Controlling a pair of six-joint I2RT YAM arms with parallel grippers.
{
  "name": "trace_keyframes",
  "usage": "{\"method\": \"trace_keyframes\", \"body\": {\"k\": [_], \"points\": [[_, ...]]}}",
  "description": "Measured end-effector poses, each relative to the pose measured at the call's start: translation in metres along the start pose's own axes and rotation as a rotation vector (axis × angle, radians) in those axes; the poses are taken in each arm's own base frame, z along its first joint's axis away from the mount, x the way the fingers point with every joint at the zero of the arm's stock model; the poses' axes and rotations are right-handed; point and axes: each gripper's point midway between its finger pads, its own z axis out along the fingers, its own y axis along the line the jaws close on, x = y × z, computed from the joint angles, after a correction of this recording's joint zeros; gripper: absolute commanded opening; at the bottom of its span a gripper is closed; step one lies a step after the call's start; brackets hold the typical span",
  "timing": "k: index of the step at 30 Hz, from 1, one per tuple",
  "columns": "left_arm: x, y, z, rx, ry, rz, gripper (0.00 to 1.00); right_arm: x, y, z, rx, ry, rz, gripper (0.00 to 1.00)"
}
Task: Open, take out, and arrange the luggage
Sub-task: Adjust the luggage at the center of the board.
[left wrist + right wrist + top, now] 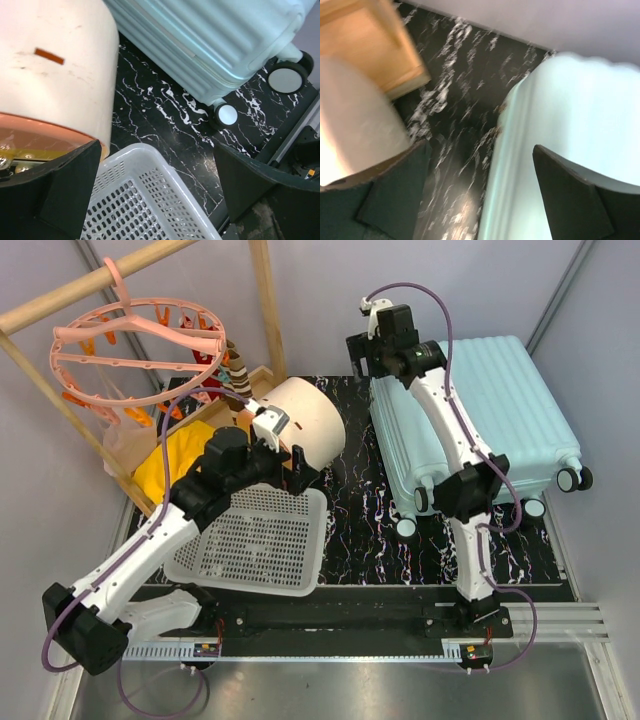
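The luggage (500,410) is a pale mint-blue ribbed hard-shell suitcase lying flat and closed on the black marble mat (355,490), wheels toward the near side. My right gripper (375,355) hovers over the suitcase's far left corner. In the blurred right wrist view it (480,195) stands open, the suitcase's edge (520,150) below and between the fingers, with nothing held. My left gripper (292,466) is open above the corner of the white basket (150,200). From there the suitcase (210,40) and its wheels (226,114) lie off to the right.
A cream-and-orange rounded box (300,415) lies left of the suitcase, against a wooden frame (265,310). The white perforated basket (255,540) lies at near left. A pink peg hanger (130,350) hangs from a wooden bar, over yellow cloth (175,460).
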Motion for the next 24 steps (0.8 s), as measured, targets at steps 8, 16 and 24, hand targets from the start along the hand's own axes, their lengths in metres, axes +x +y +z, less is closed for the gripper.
{"method": "trace_keyframes", "body": {"k": [8,16,24], "points": [[-0.004,-0.066,0.024,0.101,-0.033,0.02,0.99,0.027,0.008,-0.182,0.016,-0.088,0.128,0.98],[0.02,-0.136,0.081,0.227,0.022,-0.007,0.99,0.138,-0.098,-0.274,0.307,-0.111,0.422,1.0],[0.026,-0.181,0.116,0.326,0.007,-0.093,0.99,0.206,-0.144,-0.264,0.42,0.009,0.627,1.0]]}}
